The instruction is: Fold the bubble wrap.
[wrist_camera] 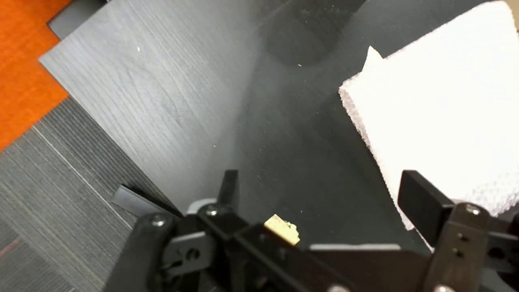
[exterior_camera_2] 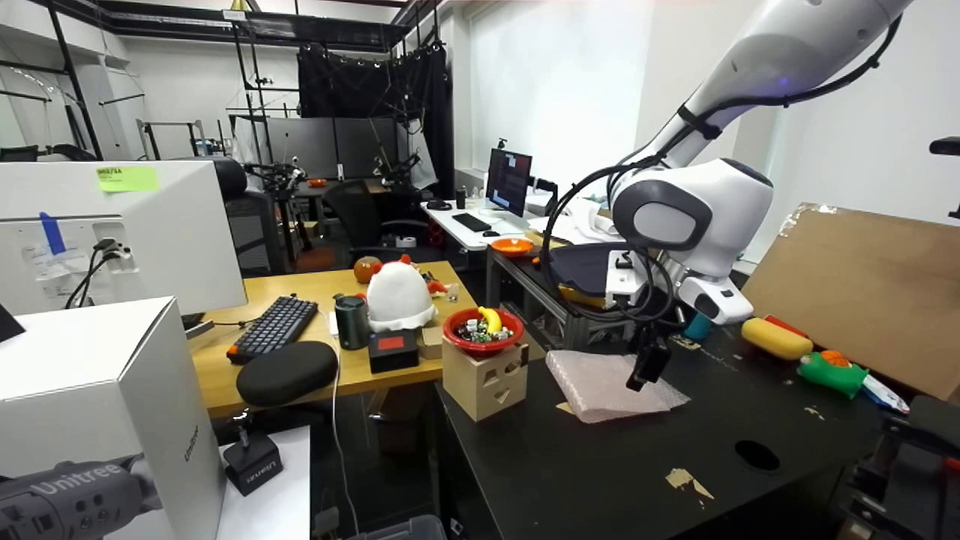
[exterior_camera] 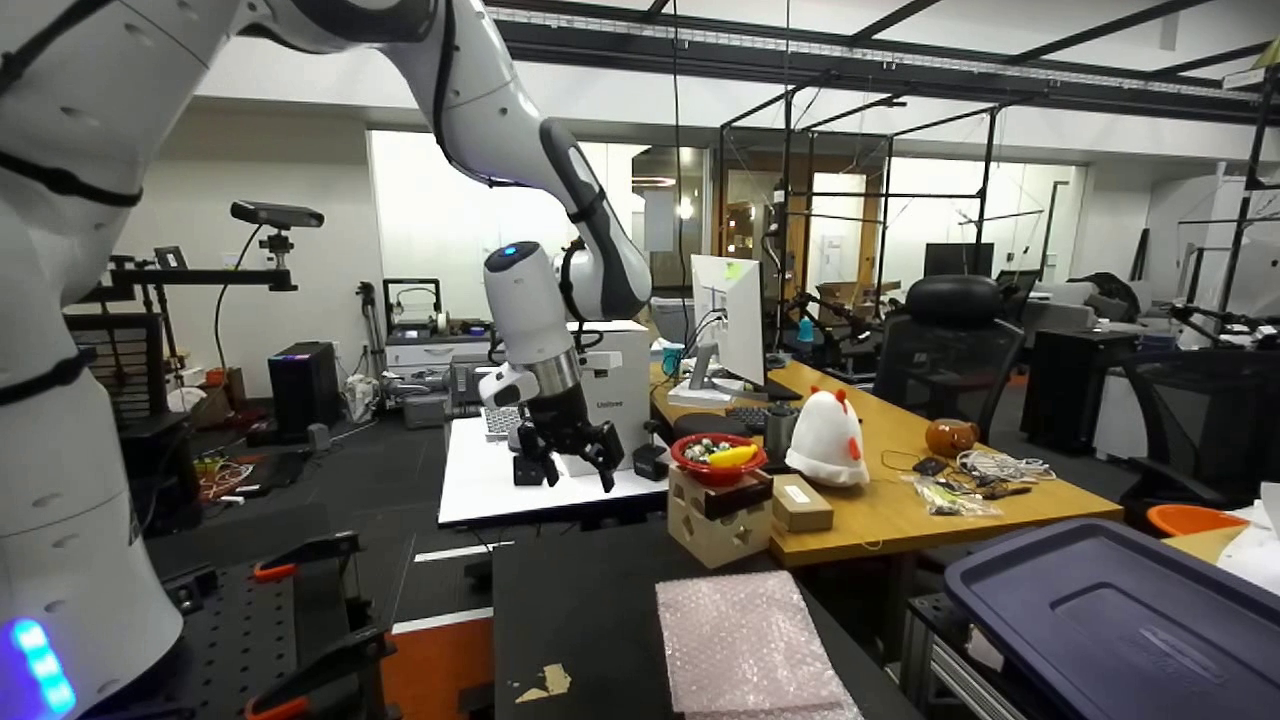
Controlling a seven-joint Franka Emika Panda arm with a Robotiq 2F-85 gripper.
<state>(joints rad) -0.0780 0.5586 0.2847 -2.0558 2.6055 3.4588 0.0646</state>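
The gripper [wrist_camera: 321, 180] hangs spread and empty; the bubble wrap [exterior_camera: 745, 640] lies on the black table [exterior_camera: 590, 600], low, right of centre in an exterior view. Looks doubled already; I'd pinch both layers by an edge, turning them slowly.

Bubble wrap [exterior_camera: 750, 640] pinkish-white, finely speckled; table [exterior_camera_2: 600, 472] black; bowl [exterior_camera_2: 484, 348] red; banana [exterior_camera_2: 491, 321] yellow.
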